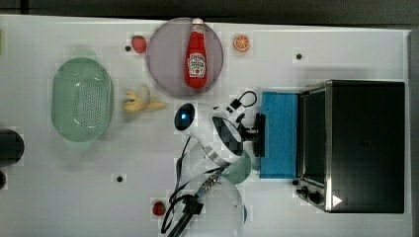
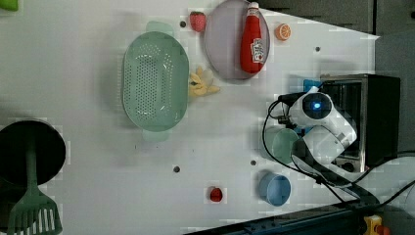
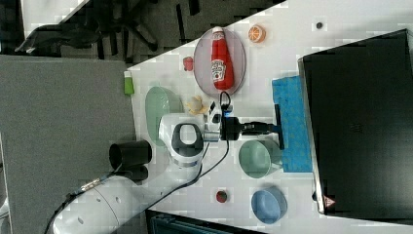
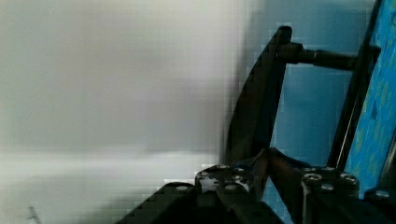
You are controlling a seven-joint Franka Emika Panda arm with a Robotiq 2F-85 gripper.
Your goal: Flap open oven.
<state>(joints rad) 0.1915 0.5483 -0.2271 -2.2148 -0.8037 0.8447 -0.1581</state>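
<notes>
The oven (image 1: 365,143) is a black box with a silver front frame, standing at the top view's right. Its blue glass door (image 1: 279,133) lies flapped down flat on the table, and the cavity stands open. The dark bar handle (image 1: 259,134) runs along the door's free edge. My gripper (image 1: 256,132) reaches down at a slant from the top view's left and is shut on that handle. In the right view the gripper (image 3: 272,128) meets the handle (image 3: 278,126) at its middle. In the wrist view the handle (image 4: 261,102) runs between my gripper's (image 4: 261,172) fingers.
A green cup (image 1: 240,168) sits under my arm beside the door's corner, with a blue cup (image 3: 268,204) further out. A ketchup bottle (image 1: 196,54) lies on a grey plate (image 1: 163,54). A green colander (image 1: 81,98), a banana (image 1: 141,101) and small fruit lie farther off.
</notes>
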